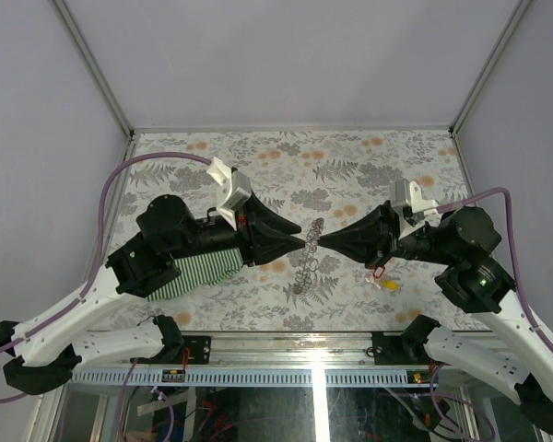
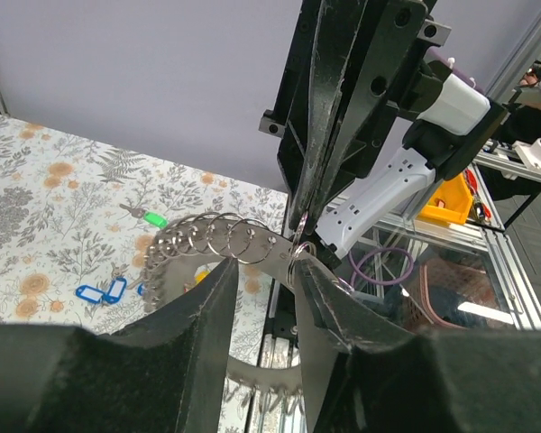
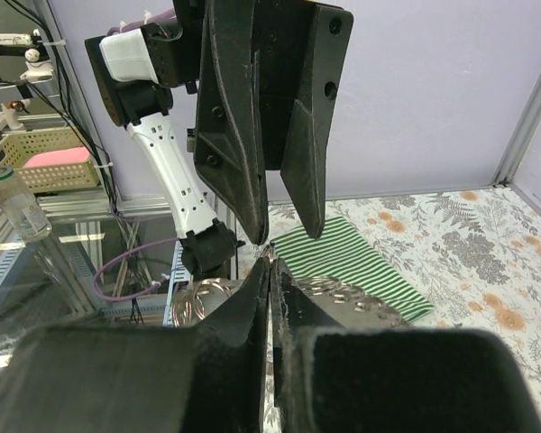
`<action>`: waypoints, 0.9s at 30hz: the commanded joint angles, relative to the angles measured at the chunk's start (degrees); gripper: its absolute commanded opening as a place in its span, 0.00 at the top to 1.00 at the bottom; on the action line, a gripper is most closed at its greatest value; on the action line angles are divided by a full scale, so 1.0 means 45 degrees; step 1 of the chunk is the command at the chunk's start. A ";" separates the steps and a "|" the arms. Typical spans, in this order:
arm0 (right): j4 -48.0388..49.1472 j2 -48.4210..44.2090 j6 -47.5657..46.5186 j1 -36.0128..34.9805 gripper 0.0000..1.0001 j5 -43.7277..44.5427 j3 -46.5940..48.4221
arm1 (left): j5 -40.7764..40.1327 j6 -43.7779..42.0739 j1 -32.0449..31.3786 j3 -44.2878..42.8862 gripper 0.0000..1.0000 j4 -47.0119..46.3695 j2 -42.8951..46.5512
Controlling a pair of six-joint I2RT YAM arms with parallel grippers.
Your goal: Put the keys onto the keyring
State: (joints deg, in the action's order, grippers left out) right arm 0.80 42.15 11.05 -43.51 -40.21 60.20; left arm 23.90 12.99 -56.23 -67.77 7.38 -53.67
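With the right tool pinched shut on the large thin silvery toothed keyring, I steadied it for the part-open left tool.

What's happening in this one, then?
The right end effector is shut on the keyring, holding it above the middle of the table with its loops dangling. The left end effector faces it tip to tip, open. Several keys lie loose on the table.
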 commanded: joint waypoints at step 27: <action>0.1002 0.0097 -0.0056 0.0008 1.00 0.1062 0.0559 | 0.1026 -0.0289 -0.0064 -0.0368 0.59 -0.0388 -0.0485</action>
State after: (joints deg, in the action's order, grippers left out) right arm 0.78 43.03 11.00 -43.51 -37.52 60.20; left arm 27.77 12.01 -56.23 -67.79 7.40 -55.99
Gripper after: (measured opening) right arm 0.010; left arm 0.402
